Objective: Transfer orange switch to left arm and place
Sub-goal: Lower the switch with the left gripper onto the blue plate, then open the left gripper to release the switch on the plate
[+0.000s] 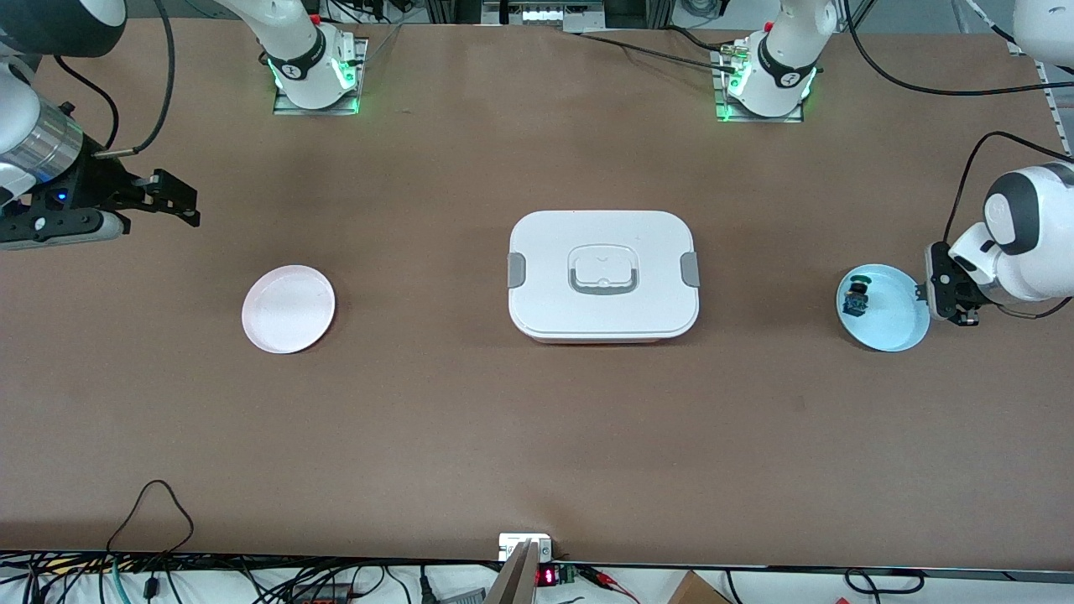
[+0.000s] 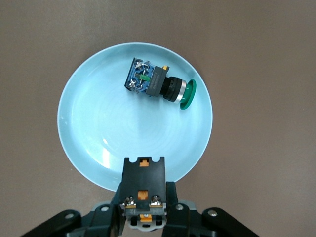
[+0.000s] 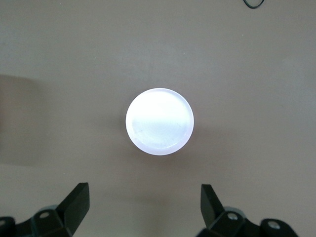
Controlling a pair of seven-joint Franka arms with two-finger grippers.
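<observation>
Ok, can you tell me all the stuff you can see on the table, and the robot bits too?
Box: one, white with grey clips, middle of the table.
Pink plate: one, pale pink, toward the right arm's end, nothing on it.
Blue plate: one, light blue, toward the left arm's end.
Green-capped switch: one, blue body with green cap, lying on the blue plate.
Orange switch: one, black with orange bits, held in the left claw.
Left claw: one, black, shut on the orange switch, over the blue plate's edge.
Right claw: one, black, open, over the table by the pink plate, waiting.
</observation>
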